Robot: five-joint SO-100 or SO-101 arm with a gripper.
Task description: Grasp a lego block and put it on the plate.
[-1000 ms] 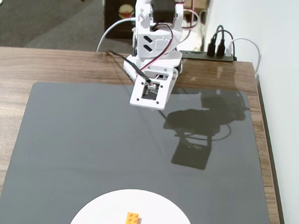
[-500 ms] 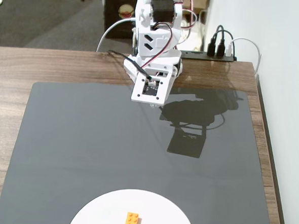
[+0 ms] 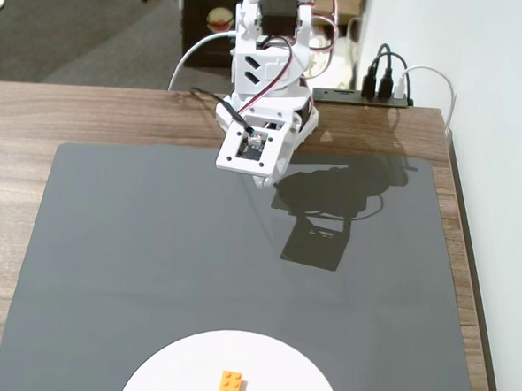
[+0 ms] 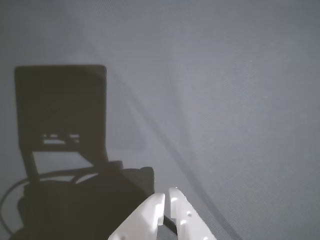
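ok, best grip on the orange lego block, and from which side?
Probably from straight above, jaws closing across the two long side faces of the lego block. It lies flat, studs up, on the plate, long axis running toward the arm in the fixed view. The narrow width suits the gripper, now empty.

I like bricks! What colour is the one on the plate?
Orange. The brick shows best in the fixed view.
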